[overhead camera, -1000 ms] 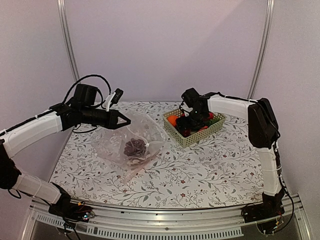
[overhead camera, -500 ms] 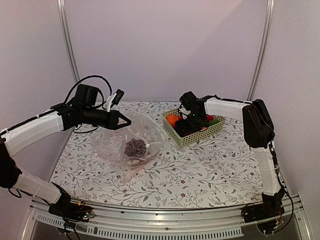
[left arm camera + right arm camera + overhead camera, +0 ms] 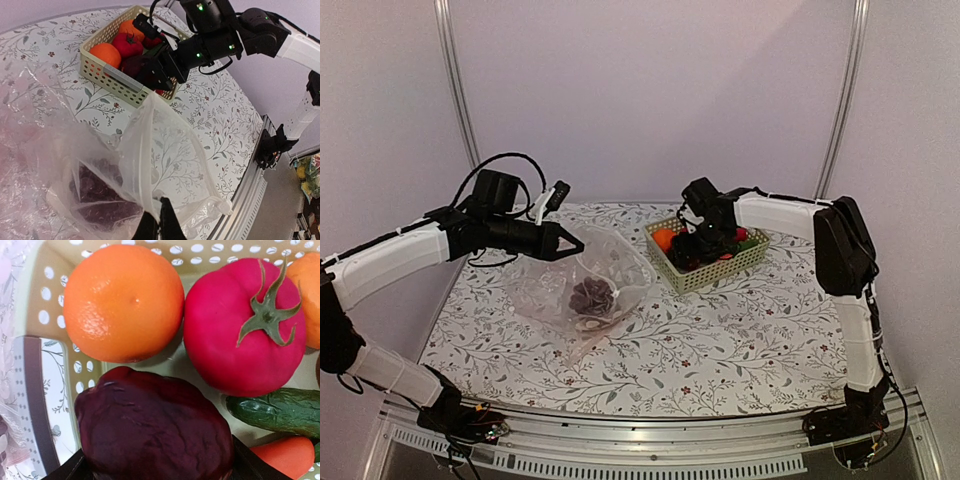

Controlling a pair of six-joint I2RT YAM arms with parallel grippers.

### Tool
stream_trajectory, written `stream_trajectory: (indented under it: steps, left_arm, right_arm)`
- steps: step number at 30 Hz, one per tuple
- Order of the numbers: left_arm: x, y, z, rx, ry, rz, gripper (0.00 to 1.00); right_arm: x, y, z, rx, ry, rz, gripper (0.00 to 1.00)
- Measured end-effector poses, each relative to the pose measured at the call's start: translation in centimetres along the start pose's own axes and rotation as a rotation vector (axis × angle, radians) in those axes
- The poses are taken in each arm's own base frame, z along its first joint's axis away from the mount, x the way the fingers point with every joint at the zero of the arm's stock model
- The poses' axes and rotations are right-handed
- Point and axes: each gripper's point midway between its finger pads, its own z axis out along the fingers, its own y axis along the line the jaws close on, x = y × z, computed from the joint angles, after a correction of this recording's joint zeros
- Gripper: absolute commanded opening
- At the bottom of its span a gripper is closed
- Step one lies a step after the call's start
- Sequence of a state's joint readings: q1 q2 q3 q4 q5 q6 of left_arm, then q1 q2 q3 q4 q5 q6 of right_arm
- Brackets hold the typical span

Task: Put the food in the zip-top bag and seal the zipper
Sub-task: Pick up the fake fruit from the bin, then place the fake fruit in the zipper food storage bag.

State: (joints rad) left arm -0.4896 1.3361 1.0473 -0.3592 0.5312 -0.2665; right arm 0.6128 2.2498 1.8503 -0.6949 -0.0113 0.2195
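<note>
Grapes [image 3: 590,295] lie inside the zip-top bag [image 3: 542,288], which sits on the bench [image 3: 740,340] on my left side. My left hand [image 3: 577,241] is pinched tight on the bag's top edge, by the zipper [image 3: 134,165], and holds the mouth up. If that thin plastic slides out of the fingers, the mouth will flop down and nothing more can go in.

Farther back is the basket [image 3: 712,272]. My right hand [image 3: 698,252] is down in it, with one finger on each side of a dark purple lump [image 3: 155,430]. I cannot tell if it is squeezing. The lump is fat and round, so I think it could pop out when lifted. The red fruit [image 3: 245,325] sits just behind it, right next to an orange [image 3: 124,302]. I worry the hand has the wrong thing. A sloppy lift could also knock the others or drag the basket. The bag's mouth looks small too, so a bump there could yank the edge loose.
</note>
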Motion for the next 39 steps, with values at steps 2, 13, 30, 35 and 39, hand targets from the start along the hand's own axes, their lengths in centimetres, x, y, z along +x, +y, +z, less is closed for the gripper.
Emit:
stream_trajectory:
  steps: [2,13,30,35,39]
  left_arm:
    - [0.0,0.0,0.0,0.0,0.0,0.0,0.0]
    - [0.0,-0.1,0.0,0.005,0.0,0.0,0.0]
    - [0.0,-0.5,0.0,0.027,0.003,-0.003,0.0]
    - [0.0,-0.7,0.0,0.039,0.005,-0.002,0.0]
    - [0.2,-0.7,0.4,0.051,0.012,-0.004,0.0]
  right_arm:
    - [-0.4,0.1,-0.7,-0.004,-0.015,0.0,0.63]
    - [-2.5,0.7,-6.0,-0.032,-0.123,-0.001,0.63]
    - [-3.0,5.1,-17.7,-0.16,-0.306,-0.053,0.62]
    - [-1.5,9.5,-20.4,-0.223,-0.329,-0.153,0.63]
    - [0.2,12.3,-21.9,-0.268,-0.32,-0.249,0.63]
